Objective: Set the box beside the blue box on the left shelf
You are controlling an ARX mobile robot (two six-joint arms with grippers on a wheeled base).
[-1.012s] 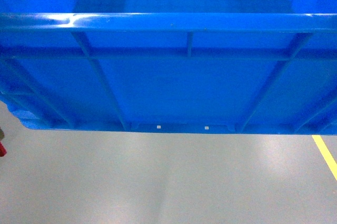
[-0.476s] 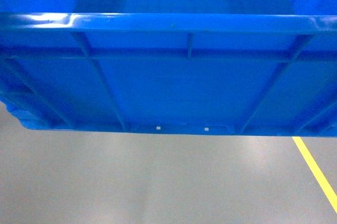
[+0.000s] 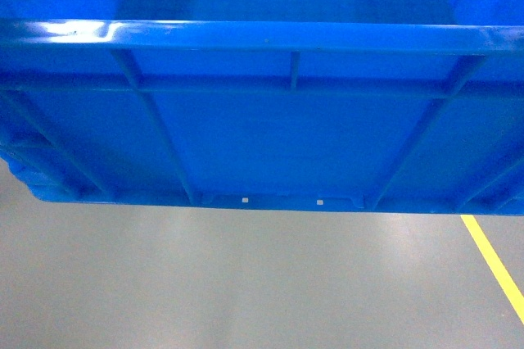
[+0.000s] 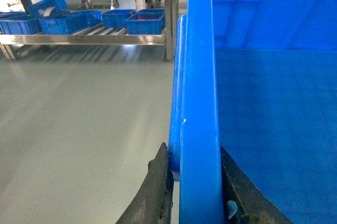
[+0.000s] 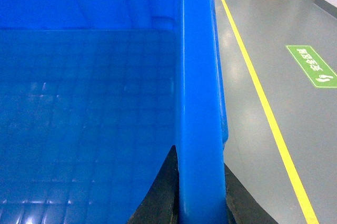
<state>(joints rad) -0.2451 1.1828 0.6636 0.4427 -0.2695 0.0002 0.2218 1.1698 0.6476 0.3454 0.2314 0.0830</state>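
The big blue crate (image 3: 270,120) hung in the air in front of the robot, well clear of the grey floor (image 3: 246,283), filling most of the head camera's sight with its ribbed near wall and thick rim. The left gripper (image 4: 195,192) was clamped on the crate's left rim, one dark finger (image 4: 155,192) on the outside and the other pressed against the inner wall. The right gripper (image 5: 197,192) pinched the right rim the same way, a dark finger (image 5: 163,192) inside the crate and its partner outside. Off to the robot's left, well away across the floor, stood a metal rack (image 4: 84,39) with several smaller blue bins (image 4: 145,22) sitting on its shelf. A yellow line (image 5: 258,92) ran along the floor on the right side, with a green floor sign (image 5: 311,66) just beyond it.
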